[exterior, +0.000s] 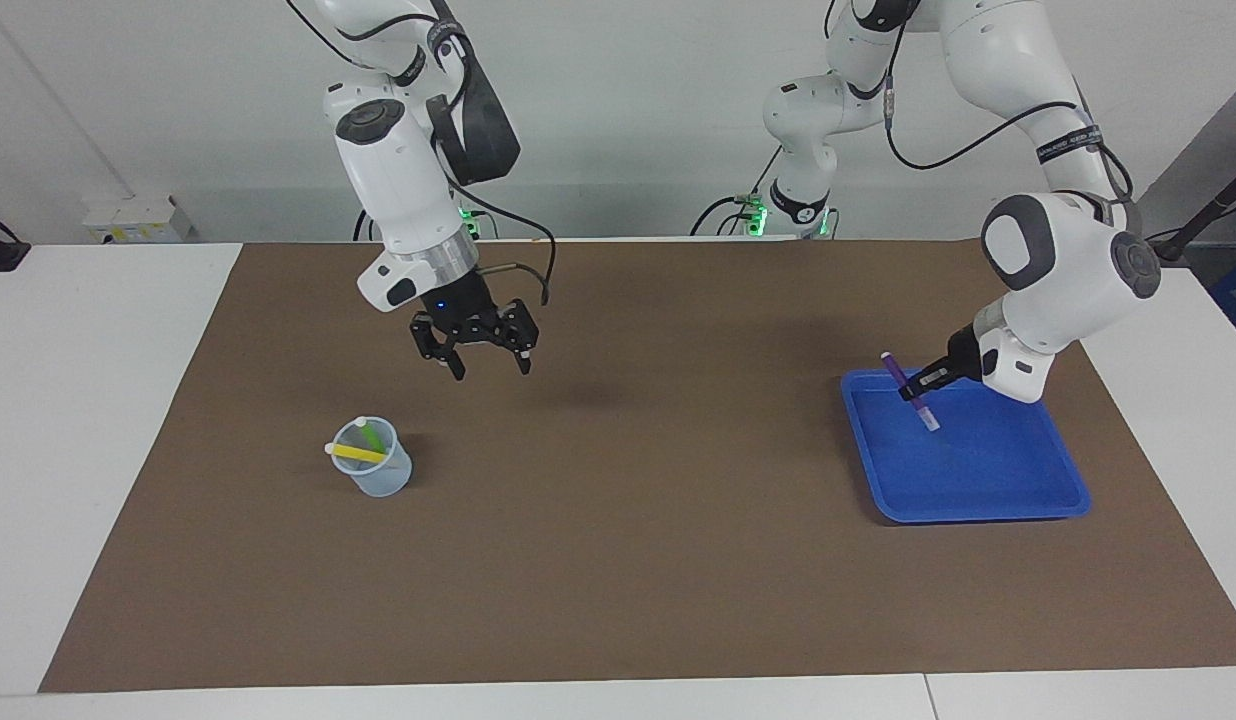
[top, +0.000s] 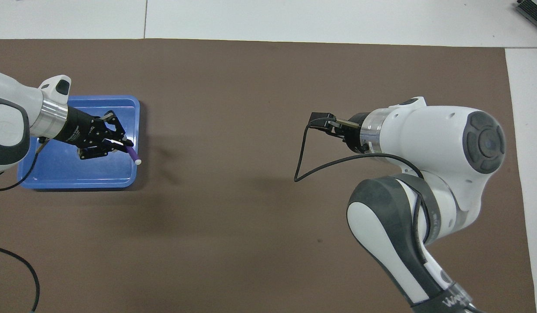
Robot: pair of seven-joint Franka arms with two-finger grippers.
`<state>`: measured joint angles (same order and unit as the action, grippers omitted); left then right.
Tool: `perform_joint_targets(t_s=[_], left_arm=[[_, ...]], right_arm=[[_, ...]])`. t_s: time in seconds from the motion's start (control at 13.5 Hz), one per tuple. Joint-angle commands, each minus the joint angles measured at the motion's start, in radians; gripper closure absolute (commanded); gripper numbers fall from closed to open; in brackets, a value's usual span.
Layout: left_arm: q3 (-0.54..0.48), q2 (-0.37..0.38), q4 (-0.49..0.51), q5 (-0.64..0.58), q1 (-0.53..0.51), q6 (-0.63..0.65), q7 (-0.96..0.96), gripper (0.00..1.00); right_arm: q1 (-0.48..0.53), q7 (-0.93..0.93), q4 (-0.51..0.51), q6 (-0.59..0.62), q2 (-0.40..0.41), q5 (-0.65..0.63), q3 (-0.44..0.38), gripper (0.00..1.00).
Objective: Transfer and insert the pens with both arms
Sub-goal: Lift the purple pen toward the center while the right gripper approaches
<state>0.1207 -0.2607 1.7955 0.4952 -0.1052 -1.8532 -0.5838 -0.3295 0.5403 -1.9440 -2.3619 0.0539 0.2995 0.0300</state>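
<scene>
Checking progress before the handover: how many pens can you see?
3. The yellow pen and the green pen sit in the clear cup; the purple pen is held by the left gripper over the blue tray.

Blue tray (exterior: 1063, 498) on brown mat (exterior: 638, 560); clear cup (exterior: 388, 478) toward right arm's end.

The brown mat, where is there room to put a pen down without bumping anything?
The brown mat is bare between the cup and the blue tray, and along its edge farthest from the robots. It is crowded over the tray, where the left gripper holds the purple pen. The right gripper hangs open over the mat.
</scene>
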Motion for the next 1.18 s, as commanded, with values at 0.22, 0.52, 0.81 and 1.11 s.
perform_joint_targets(t_s=[0.22, 0.52, 0.81, 1.11], left_arm=[[-0.01, -0.002, 0.021, 0.212, 0.172, -0.203, -0.453, 1.0], [-0.006, -0.008, 0.018, 0.415, 0.216, -0.287, -0.548, 1.0], [-0.003, -0.009, 0.012, 0.522, 0.274, -0.362, -0.551, 1.0], [0.0, -0.028, 0.004, 0.525, 0.337, -0.472, -0.628, 1.0]], right_arm=[[-0.092, 0.277, 0.002, -0.172, 0.037, 0.085, -0.002, 0.0], [-0.126, 0.359, 0.002, -0.224, 0.053, 0.093, -0.002, 0.0], [-0.181, 0.452, 0.004, -0.358, 0.093, 0.093, -0.002, 0.0], [-0.194, 0.451, 0.054, -0.379, 0.133, 0.093, -0.002, 0.02]])
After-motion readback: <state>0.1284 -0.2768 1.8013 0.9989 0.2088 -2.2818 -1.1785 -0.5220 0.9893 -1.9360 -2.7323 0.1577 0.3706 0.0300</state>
